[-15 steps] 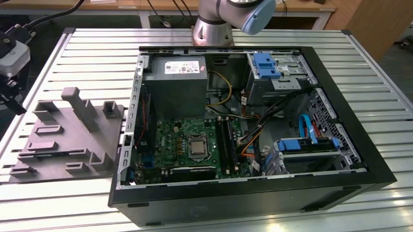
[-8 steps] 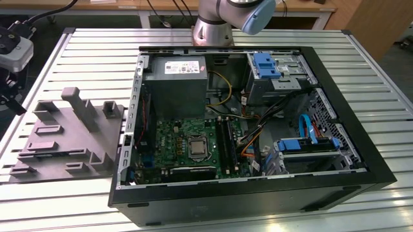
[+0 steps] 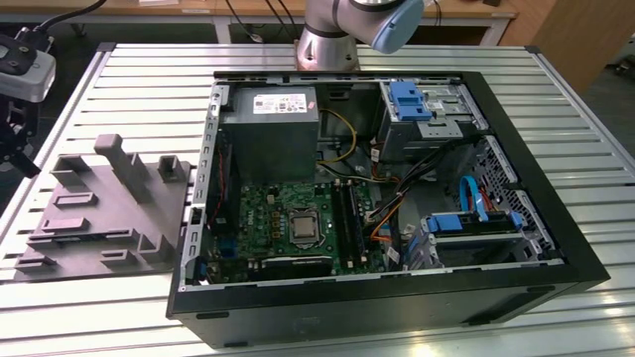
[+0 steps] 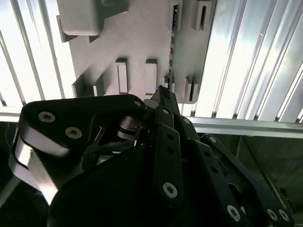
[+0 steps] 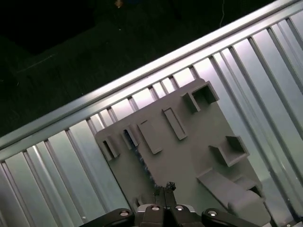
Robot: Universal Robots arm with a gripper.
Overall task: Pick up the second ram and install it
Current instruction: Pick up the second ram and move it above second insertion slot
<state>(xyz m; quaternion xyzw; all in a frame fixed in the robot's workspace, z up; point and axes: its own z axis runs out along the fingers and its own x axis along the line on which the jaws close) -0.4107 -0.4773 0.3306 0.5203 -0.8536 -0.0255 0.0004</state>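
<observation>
Slatted table [image 4: 246, 56] beneath; closed hand [image 4: 163, 94] hovers over second ram [image 4: 172, 47] in tray [image 4: 142, 33].

arm [image 3: 328, 44] is chunky silver-grey tube joints with a pale blue cap [image 3: 397, 22] on one. gripper [image 4: 163, 94] is all matte black linkage bars, round silver screw heads [image 4: 170, 189] dotted along them, shiny metal band [image 4: 28, 163] on one side.

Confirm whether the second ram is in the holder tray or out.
In: the second ram stands on edge in slots of the holder tray.
</observation>
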